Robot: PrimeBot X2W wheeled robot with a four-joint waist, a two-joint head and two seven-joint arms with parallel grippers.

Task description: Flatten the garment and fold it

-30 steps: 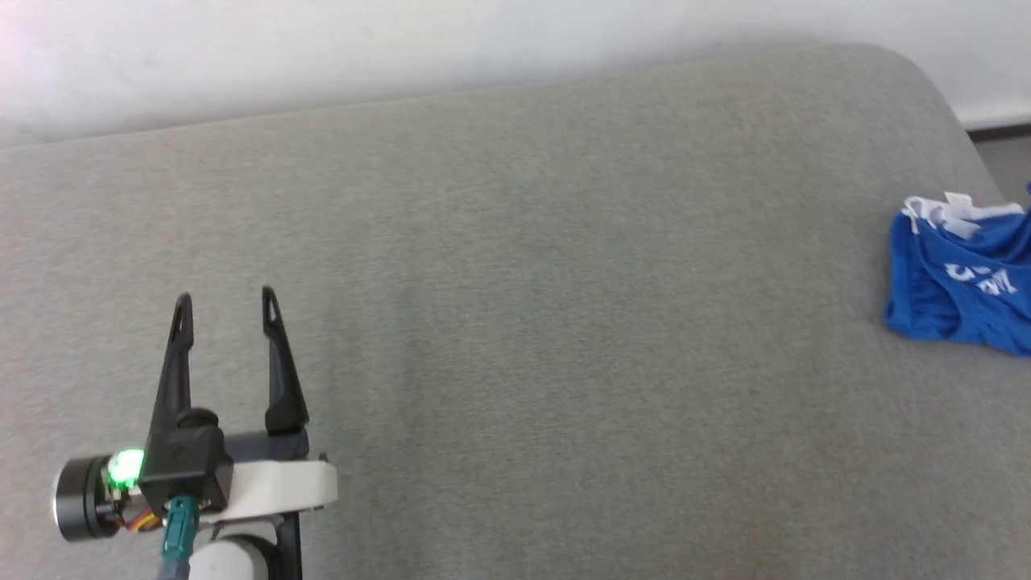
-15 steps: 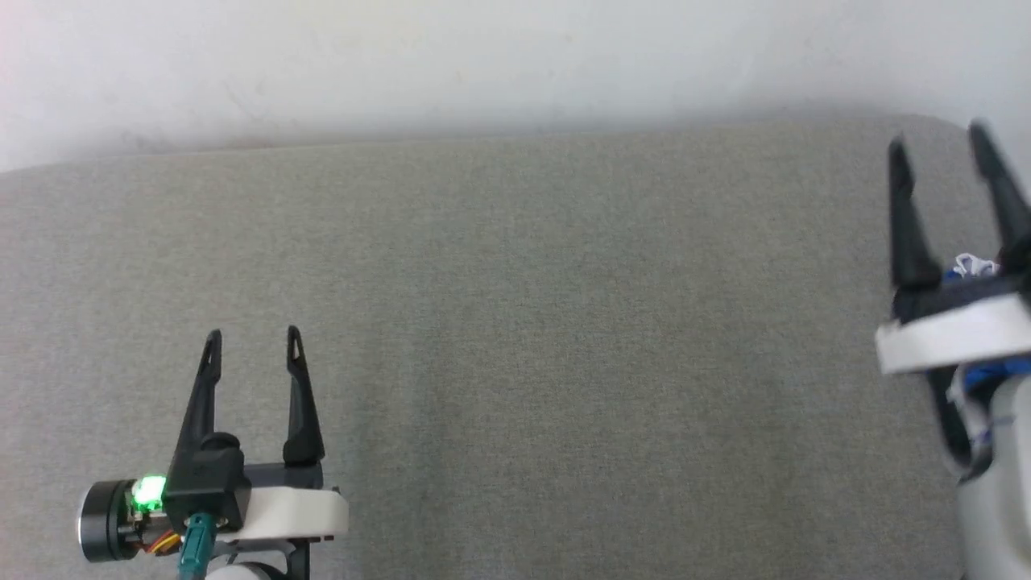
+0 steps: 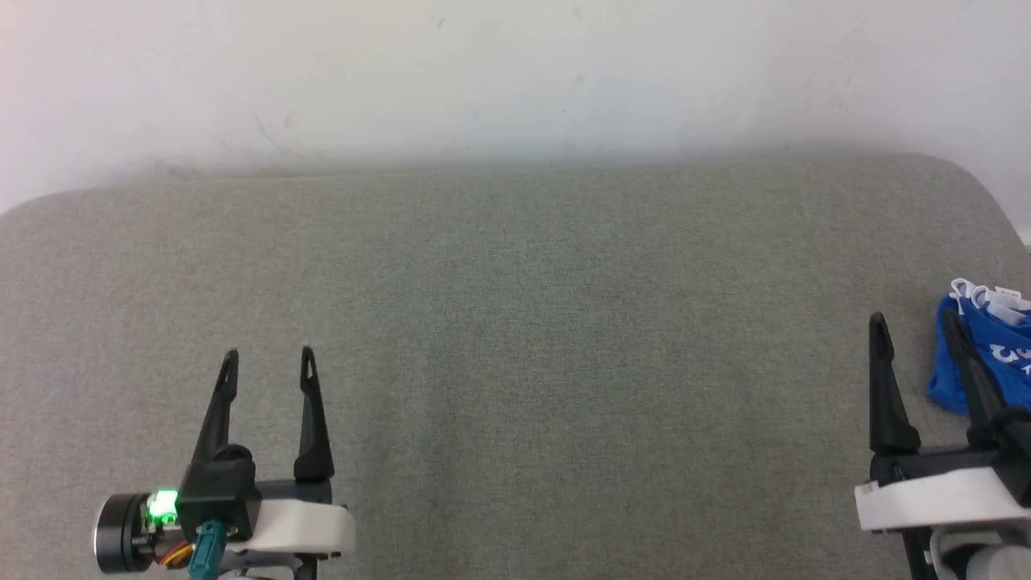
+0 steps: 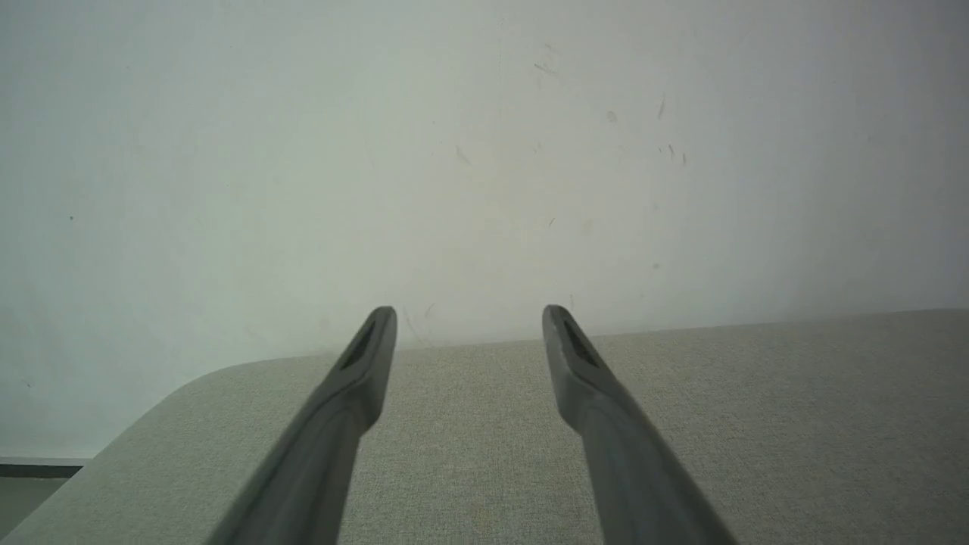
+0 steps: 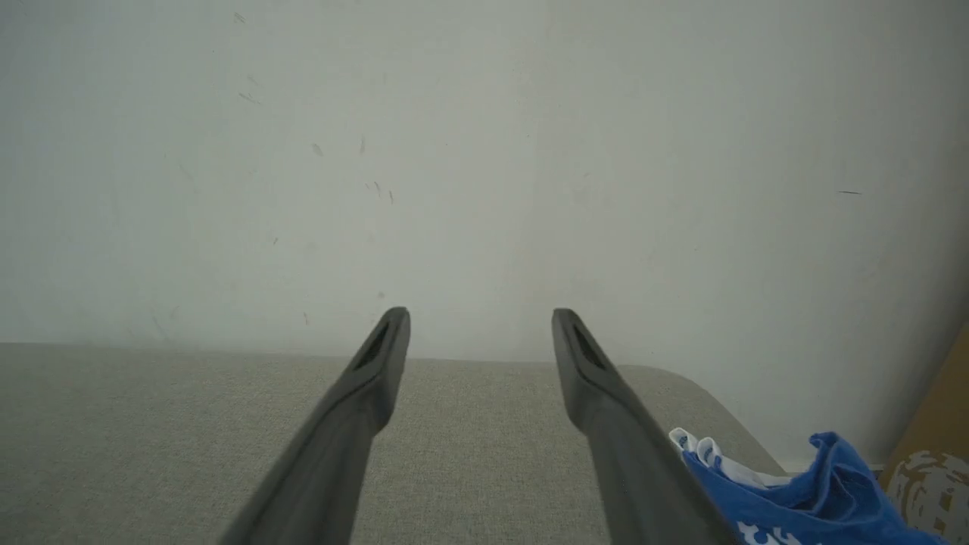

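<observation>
grey woven fabric covers the padded surface (image 3: 515, 322), which has rounded far corners and backs onto a white wall (image 3: 515, 72) marked with faint scuffs.

garment (image 3: 987, 346): bright blue shorts, folded into a loose bundle at the far right edge of the surface and partly cut off by the frame. white trim shows at the top of the bundle, with part of a white print on the blue. already folded, if loosely.

right gripper (image 3: 913, 318): low right of the head view, jaws spread wide, nothing between them. its outer finger overlaps the bundle's left edge in this view; contact cannot be confirmed. in the right wrist view the shorts lie just beside that finger, to its right. a tan object (image 5: 939, 424) at the frame edge is too blurred to identify.

left gripper (image 3: 270, 354): low left, well apart from the garment, jaws spread wide and empty above bare fabric. a green light (image 3: 163, 504) glows on its wrist.
</observation>
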